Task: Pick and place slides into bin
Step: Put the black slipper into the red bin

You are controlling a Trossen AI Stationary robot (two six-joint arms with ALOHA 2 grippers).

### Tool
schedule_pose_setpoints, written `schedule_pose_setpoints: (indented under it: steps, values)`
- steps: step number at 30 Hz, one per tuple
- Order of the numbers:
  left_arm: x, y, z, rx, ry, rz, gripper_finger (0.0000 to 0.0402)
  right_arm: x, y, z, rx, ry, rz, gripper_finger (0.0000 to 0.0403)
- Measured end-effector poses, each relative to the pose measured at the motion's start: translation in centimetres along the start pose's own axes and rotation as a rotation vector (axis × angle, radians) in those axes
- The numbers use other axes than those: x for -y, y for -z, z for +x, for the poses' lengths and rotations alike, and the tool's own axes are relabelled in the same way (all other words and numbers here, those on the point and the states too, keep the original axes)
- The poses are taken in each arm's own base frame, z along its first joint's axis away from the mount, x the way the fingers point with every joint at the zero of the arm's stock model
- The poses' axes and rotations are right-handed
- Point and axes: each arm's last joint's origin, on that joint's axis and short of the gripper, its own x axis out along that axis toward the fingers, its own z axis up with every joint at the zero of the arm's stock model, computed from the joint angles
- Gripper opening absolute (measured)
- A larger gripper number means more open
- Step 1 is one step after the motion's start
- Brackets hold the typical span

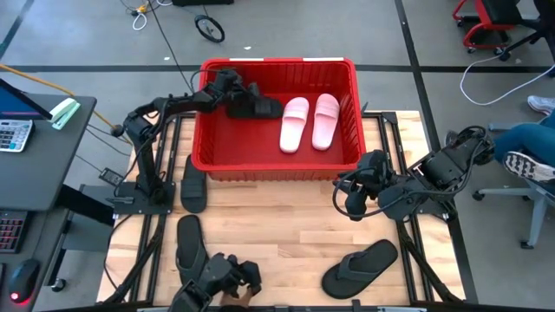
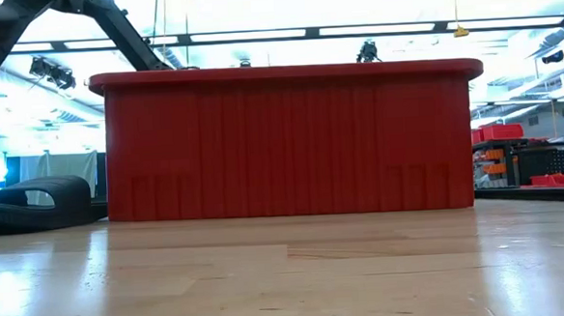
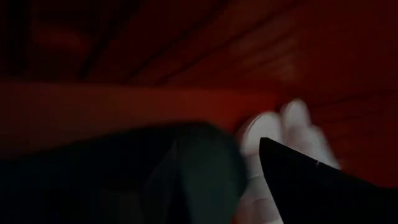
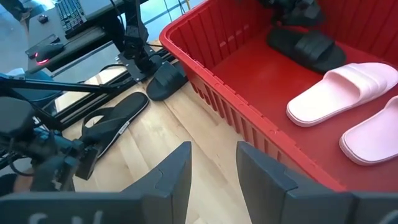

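Note:
The red bin (image 1: 277,63) stands at the table's far middle; it also shows in the low view (image 2: 291,138). Two pink slides (image 1: 295,124) (image 1: 326,120) lie side by side on its floor. A black slide (image 1: 258,107) lies flat at the bin's far left. My left gripper (image 1: 227,94) is inside the bin at that slide's left end, open; one finger (image 3: 311,180) stands apart from the slide (image 3: 155,174). My right gripper (image 1: 345,192) is open and empty (image 4: 213,168), just near of the bin's right end. My left gripper: I cannot tell whether it touches the black slide. The slide fills the lower left of the wrist view and hides the other finger. From the right wrist view the slide (image 4: 308,45) rests flat on the bin floor.
A black slide (image 1: 192,184) lies on the table by the bin's near-left corner. One black flip-flop (image 1: 188,244) lies near left, another (image 1: 360,267) near right. A dark device (image 1: 221,282) sits at the near edge. A person's leg and shoe (image 1: 529,160) show at far right.

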Motion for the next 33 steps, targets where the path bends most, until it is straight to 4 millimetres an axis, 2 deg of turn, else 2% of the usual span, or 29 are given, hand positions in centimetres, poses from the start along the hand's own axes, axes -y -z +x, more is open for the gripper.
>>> schedule_pose_setpoints:
  steps: [3,7,13,18,23,26,28,33]
  values:
    - [1.5,-1.3,-0.1,0.02,0.052,-0.053,0.0241,0.0,0.0,0.0,-0.001,-0.002,-0.003,0.0132]
    - [4.9,-3.7,-0.7,0.025,0.202,-0.055,0.0234,0.0,0.0,0.0,-0.004,-0.004,-0.003,0.0132]
    - [12.4,-6.3,-3.1,-0.099,0.53,0.018,0.0215,-0.1,0.1,-0.1,-0.028,-0.018,-0.007,0.0132]
    - [19.2,-6.3,-6.3,-0.247,0.672,0.179,0.0193,-0.3,0.5,-0.4,-0.036,-0.035,-0.059,0.0132]
    - [24.6,-5.6,-11.4,-0.316,0.688,0.364,0.0167,-0.7,1.0,-1.0,-0.047,-0.066,-0.093,0.0132]
    - [26.3,-5.6,-15.2,-0.354,0.674,0.483,0.015,-0.9,1.5,-1.5,-0.056,-0.09,-0.109,0.0132]
    - [26.5,-5.4,-17.5,-0.353,0.686,0.518,0.0138,-1.1,1.7,-1.7,-0.061,-0.104,-0.119,0.0132]
    - [25.0,-4.5,-24.7,-0.378,0.618,0.495,0.0113,-1.5,1.8,-1.6,-0.05,-0.117,-0.113,0.0132]
